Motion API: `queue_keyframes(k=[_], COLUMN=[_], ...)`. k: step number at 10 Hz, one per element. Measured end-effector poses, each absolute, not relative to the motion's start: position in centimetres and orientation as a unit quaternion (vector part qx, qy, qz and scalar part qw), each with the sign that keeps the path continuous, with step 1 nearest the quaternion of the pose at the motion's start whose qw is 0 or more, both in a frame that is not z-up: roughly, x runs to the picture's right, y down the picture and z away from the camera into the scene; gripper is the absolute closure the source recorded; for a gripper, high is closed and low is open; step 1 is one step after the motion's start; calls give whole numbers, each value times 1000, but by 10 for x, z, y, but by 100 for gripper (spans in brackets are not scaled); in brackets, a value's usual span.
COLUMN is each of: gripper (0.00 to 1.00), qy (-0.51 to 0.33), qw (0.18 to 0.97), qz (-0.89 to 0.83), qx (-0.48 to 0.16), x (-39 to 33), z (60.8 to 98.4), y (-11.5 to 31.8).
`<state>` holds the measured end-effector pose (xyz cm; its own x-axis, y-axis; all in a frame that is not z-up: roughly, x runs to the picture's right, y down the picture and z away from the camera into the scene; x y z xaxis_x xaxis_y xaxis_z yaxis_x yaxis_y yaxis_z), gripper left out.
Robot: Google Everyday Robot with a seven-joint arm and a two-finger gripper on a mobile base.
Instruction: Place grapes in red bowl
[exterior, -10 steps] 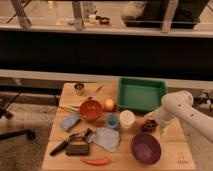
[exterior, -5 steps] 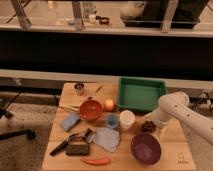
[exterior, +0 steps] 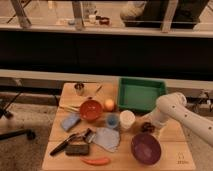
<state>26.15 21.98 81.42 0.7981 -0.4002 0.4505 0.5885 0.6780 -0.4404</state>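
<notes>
The grapes (exterior: 147, 127) are a small dark cluster on the wooden table, right of the white cup and just above the purple bowl. The red bowl (exterior: 91, 110) sits left of centre on the table, with a round orange fruit (exterior: 109, 104) touching its right side. My gripper (exterior: 149, 122) hangs from the white arm that comes in from the right. It is directly over the grapes and down at their level, so it partly hides them. The grapes are well to the right of the red bowl.
A green bin (exterior: 141, 94) stands at the back right. A purple bowl (exterior: 146, 148) is at the front right. A white cup (exterior: 127, 120), a blue cup (exterior: 112, 120), a grey cloth (exterior: 107, 138), a blue sponge (exterior: 70, 121), black tools (exterior: 75, 145), a red pepper (exterior: 96, 161) and a metal cup (exterior: 79, 88) lie around the red bowl.
The arm has shifted slightly left and lowered, bringing the gripper down onto the grapes. The grapes and bowls have not moved.
</notes>
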Motion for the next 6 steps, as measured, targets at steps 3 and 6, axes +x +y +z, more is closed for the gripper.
queue_keyframes(k=[3, 6], gripper=[51, 83], qy=[-164, -164], qw=[901, 902], qz=[-276, -274], qx=[-293, -290], x=[258, 257], z=[815, 811], y=[221, 220])
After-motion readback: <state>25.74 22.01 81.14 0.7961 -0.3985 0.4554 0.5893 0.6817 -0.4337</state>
